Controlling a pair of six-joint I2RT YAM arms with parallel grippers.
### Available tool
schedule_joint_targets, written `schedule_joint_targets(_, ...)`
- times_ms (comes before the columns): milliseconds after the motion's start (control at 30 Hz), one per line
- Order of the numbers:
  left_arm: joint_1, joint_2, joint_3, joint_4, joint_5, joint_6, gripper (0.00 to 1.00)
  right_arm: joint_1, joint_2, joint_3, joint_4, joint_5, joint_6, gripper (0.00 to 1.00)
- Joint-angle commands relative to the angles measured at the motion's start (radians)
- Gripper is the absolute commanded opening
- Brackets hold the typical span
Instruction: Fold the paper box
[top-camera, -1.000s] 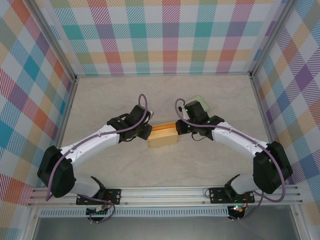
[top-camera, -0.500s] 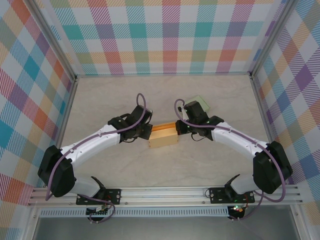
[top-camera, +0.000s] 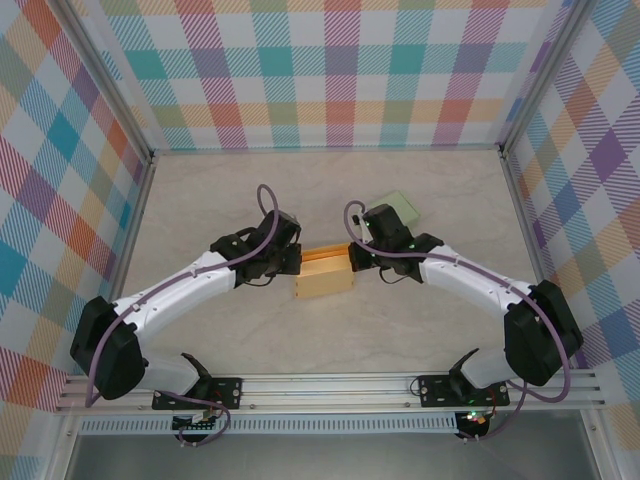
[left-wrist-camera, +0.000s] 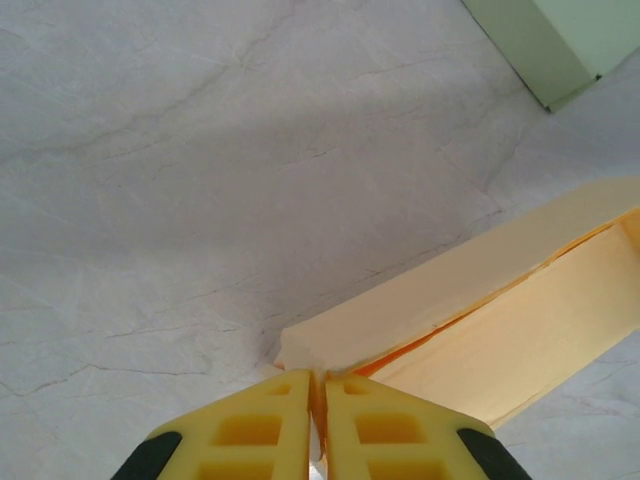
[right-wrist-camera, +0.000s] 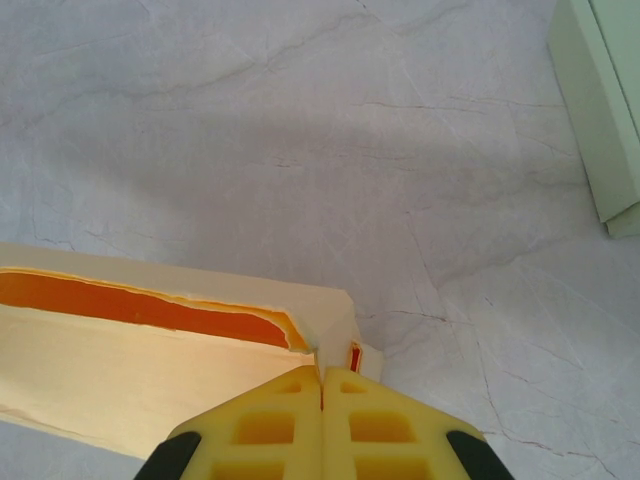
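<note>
Pinching: the left gripper and the right gripper each nip one short end of the paper box, seen from above near the middle of the table.
Paper box: pale yellow outside with orange showing inside. Its long side runs left to right between the two arms, and its open top faces up.
Left gripper: in the left wrist view, its yellow fingers are pressed almost together on the thin paper wall at the box's near corner.
Right gripper: in the right wrist view, its fingers are closed tight on the paper edge at the box's corner, where a sliver of orange shows beside them.
Green box: a pale green box lies on the table beyond the right gripper, apart from the paper box.
Setting: a pale, marbled tabletop enclosed by walls in a pastel check.
</note>
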Motion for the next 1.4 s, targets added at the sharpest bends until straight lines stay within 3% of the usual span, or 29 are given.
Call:
schedule_joint_targets(0,-0.007,-0.015,-0.012,0.047,0.018,-0.100,0.12,0.023,0.005,-0.027,-0.022,-0.009,0.002,0.00)
schedule_joint_targets(400,-0.007,0.035,0.019,0.077,0.043,-0.190,0.12,0.081,-0.012,-0.016,-0.037,0.085,0.002,0.00)
schedule_joint_targets(1000,-0.005,0.108,0.125,0.016,0.089,-0.223,0.12,0.130,-0.005,-0.038,-0.013,0.155,-0.002,0.00)
schedule_joint_targets(1367,-0.007,0.090,0.081,0.056,0.068,-0.237,0.11,0.133,-0.024,-0.074,0.038,0.115,0.021,0.20)
